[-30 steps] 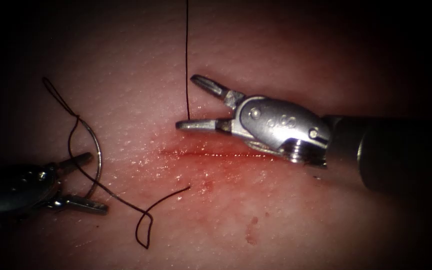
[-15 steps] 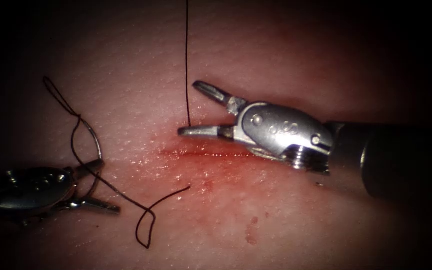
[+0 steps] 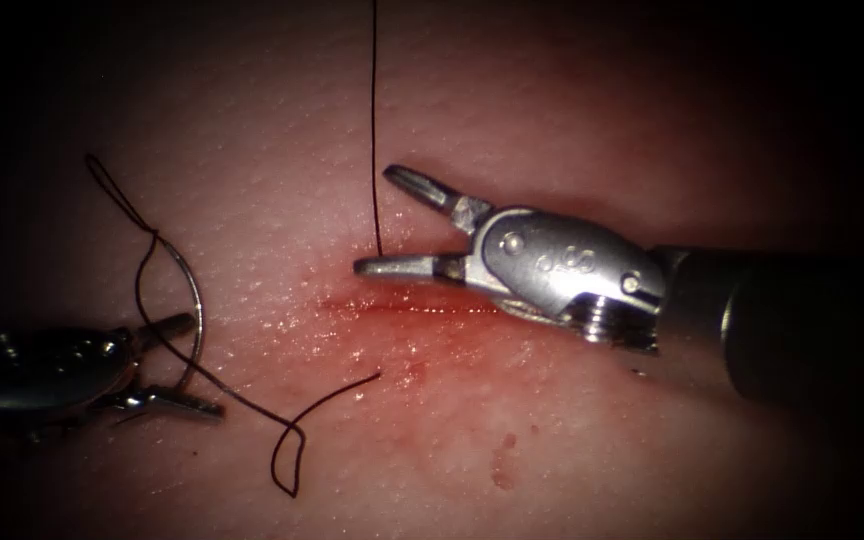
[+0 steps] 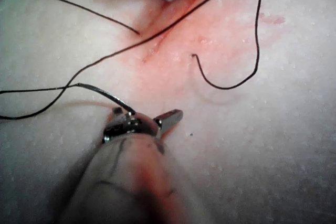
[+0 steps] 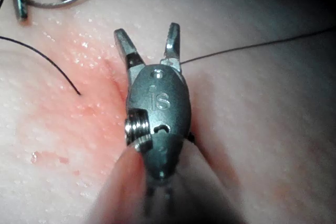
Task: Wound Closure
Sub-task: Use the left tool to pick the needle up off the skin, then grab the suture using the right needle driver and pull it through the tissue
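The cut (image 3: 412,308) runs across the tissue (image 3: 552,120), wet with red fluid. The curved needle (image 3: 198,300) lies flat on the tissue left of the cut, outside the tissue. My left tool (image 3: 206,364) straddles the needle's lower curve with its jaws open and holds nothing. The thread (image 3: 373,120) drops straight from above into the tissue by the cut's left end. My right tool (image 3: 372,220) stands open just right of that strand, empty. The open left tool (image 4: 149,116) and needle (image 4: 102,91) show from close, as does the open right tool (image 5: 148,35).
A loose thread tail (image 3: 337,392) curls into a small loop (image 3: 287,460) below the cut. More thread (image 3: 117,195) trails up and left from the needle's back end. A small red smear (image 3: 502,462) marks the tissue lower down.
The left tool slid right toward the needle, then drew back left a little, jaws open throughout. The right tool shifted slightly right and down. The needle and thread stayed put.
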Robot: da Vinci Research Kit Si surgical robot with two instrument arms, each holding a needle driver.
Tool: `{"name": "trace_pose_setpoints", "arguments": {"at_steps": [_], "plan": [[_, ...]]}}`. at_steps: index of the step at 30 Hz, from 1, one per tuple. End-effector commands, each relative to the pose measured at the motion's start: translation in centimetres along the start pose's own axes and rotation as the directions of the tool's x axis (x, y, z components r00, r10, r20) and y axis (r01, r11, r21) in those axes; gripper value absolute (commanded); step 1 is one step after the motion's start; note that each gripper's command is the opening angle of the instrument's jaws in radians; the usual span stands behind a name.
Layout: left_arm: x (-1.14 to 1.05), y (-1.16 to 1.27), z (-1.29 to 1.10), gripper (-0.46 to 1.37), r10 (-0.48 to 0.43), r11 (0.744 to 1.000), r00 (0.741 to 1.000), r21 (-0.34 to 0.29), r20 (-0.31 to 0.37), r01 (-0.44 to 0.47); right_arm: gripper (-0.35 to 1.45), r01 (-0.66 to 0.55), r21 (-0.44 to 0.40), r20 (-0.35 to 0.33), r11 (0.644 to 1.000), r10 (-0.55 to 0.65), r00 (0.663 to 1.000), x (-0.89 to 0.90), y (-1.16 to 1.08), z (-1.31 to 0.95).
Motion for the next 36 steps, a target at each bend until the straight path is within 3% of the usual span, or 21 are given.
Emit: {"name": "trace_pose_setpoints", "arguments": {"at_steps": [1,7,8,9,11,12,16,22,29,36], "plan": [[-0.01,-0.01,0.02,0.7,-0.003,1.0,1.0,0.012,0.012,0.003,1.42,0.003,0.009,0.006,1.0,-0.003,1.0,-0.01,0.0,0.0],[-0.13,-0.08,0.16,0.53,-0.031,0.999,0.999,0.015,0.028,0.03,1.43,0.021,0.073,0.038,0.997,-0.024,0.999,-0.13,-0.06,-0.03],[-0.19,-0.11,0.21,0.35,-0.05,0.999,0.998,0.008,0.039,0.05,1.43,0.037,0.143,0.053,0.989,-0.045,0.998,-0.23,-0.11,-0.07],[-0.2,-0.11,0.22,0.3,-0.054,0.999,0.998,0.007,0.042,0.054,1.43,0.046,0.157,0.054,0.986,-0.055,0.997,-0.24,-0.12,-0.08],[-0.23,-0.12,0.24,-0.05,-0.065,0.998,0.997,-0.004,0.051,0.065,1.43,0.048,0.187,0.058,0.981,-0.06,0.996,-0.29,-0.15,-0.11],[-0.23,-0.12,0.25,-0.35,-0.074,0.997,0.996,-0.011,0.056,0.074,1.43,0.046,0.211,0.06,0.976,-0.06,0.996,-0.33,-0.18,-0.13],[-0.19,-0.12,0.21,-0.35,-0.112,0.993,0.992,-0.03,0.056,0.114,1.42,0.06,0.252,0.062,0.966,-0.078,0.995,-0.39,-0.22,-0.15],[0.02,-0.14,0.0,-0.35,-0.156,0.987,0.988,-0.043,-0.008,0.155,1.41,0.112,0.381,0.061,0.918,-0.146,0.987,-0.51,-0.33,-0.15],[0.37,-0.23,-0.45,-0.35,-0.145,0.989,0.986,-0.03,-0.086,0.143,1.37,0.187,0.5,0.009,0.846,-0.221,0.975,-0.6,-0.37,-0.14],[0.65,-0.27,-0.97,-0.35,-0.134,0.991,0.972,-0.05,-0.195,0.126,1.36,0.2,0.51,-0.003,0.836,-0.231,0.973,-0.66,-0.4,-0.05]]}}
